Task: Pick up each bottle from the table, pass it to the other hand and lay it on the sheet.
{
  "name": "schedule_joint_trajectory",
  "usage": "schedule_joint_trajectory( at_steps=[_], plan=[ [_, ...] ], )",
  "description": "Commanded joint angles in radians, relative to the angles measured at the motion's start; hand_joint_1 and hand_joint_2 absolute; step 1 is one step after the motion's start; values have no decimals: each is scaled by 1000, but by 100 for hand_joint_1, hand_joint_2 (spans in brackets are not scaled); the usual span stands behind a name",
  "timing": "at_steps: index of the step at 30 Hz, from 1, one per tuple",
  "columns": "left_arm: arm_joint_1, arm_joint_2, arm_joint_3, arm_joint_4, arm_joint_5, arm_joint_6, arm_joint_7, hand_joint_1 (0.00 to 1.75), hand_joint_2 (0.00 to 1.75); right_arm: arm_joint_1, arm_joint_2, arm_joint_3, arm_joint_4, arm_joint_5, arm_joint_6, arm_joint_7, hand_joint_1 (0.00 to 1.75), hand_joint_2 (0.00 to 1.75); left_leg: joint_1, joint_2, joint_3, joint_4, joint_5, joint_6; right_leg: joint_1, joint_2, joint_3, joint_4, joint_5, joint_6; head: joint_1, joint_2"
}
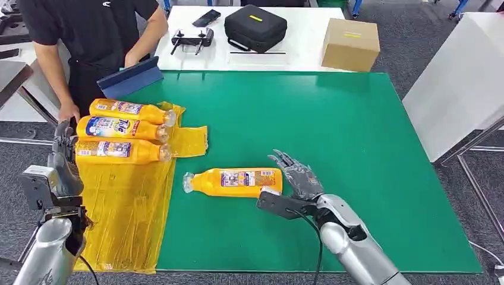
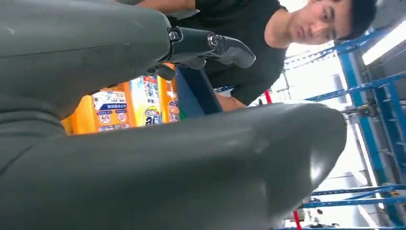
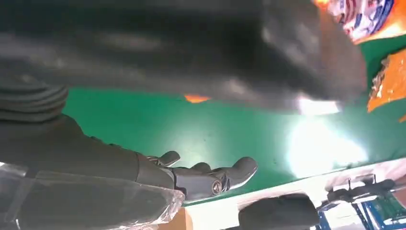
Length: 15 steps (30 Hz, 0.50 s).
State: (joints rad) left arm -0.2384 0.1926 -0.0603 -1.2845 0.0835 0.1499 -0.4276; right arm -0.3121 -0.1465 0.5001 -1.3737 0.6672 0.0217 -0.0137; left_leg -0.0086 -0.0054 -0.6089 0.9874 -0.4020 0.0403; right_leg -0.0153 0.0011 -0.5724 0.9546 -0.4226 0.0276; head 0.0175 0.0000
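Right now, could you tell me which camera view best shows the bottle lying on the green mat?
The head view: the bottle lies whole, beside the right hand. The right wrist view catches its label corner.

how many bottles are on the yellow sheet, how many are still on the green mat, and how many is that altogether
Bottles on the yellow sheet: 3 ()
Bottles on the green mat: 1, lying beside the right hand
Total: 4 orange bottles
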Motion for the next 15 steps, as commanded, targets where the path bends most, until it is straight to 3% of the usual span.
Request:
schedule_joint_trajectory(
  at_steps=[1,15],
  plan=[
    [-31,-51,27,29,-21,3,23,0,0,-19,-20,92,31,25,38,19,0,175,0,0,4,0,-1,-3,0,-1,4,-1,-1,-2,0,0],
    [18,-63,57,-10,-57,20,48,0,0,-142,29,247,186,103,20,69,0,175,0,2,3,-1,0,-2,0,1,2,-1,0,-1,0,0]
  ],
)
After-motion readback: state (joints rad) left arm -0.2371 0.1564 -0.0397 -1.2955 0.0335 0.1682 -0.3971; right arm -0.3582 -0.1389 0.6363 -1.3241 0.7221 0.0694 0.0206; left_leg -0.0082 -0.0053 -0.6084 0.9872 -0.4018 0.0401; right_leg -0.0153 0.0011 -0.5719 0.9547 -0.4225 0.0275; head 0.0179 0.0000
